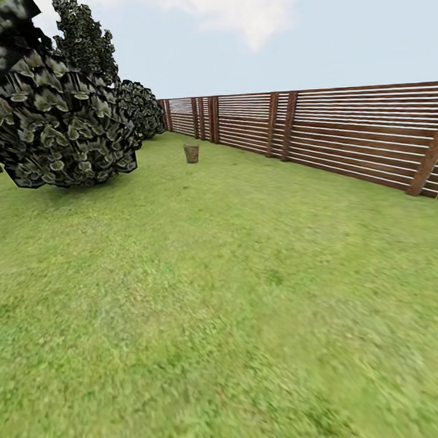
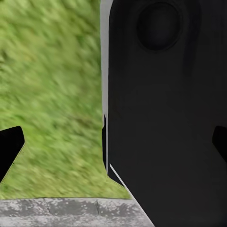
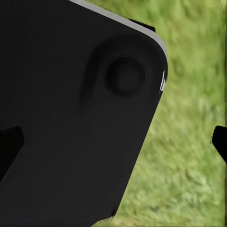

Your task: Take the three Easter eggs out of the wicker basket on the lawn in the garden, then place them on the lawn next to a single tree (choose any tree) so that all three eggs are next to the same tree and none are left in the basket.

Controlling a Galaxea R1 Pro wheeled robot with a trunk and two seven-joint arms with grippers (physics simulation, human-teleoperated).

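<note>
Far across the lawn [image 1: 235,295], the small brown wicker basket [image 1: 191,152] stands upright on the grass close to the fence. Any eggs in it are too distant to make out. A tree canopy [image 1: 59,124] of dark, pointed, green-flecked leaves hangs low at the left, its trunk out of sight. In the left wrist view my left gripper [image 2: 113,146] is open, its dark fingertips [image 2: 10,150] spread wide with nothing between them. My right gripper [image 3: 113,144] is open too, its fingertips [image 3: 9,146] empty. Both hang beside the robot's black body, over grass.
A brown slatted wooden fence [image 1: 342,131] runs along the right side and back of the garden. Taller dark foliage [image 1: 84,40] and a round bush [image 1: 143,107] stand behind the canopy. A grey stone-paved strip [image 2: 56,213] lies under the left gripper's view.
</note>
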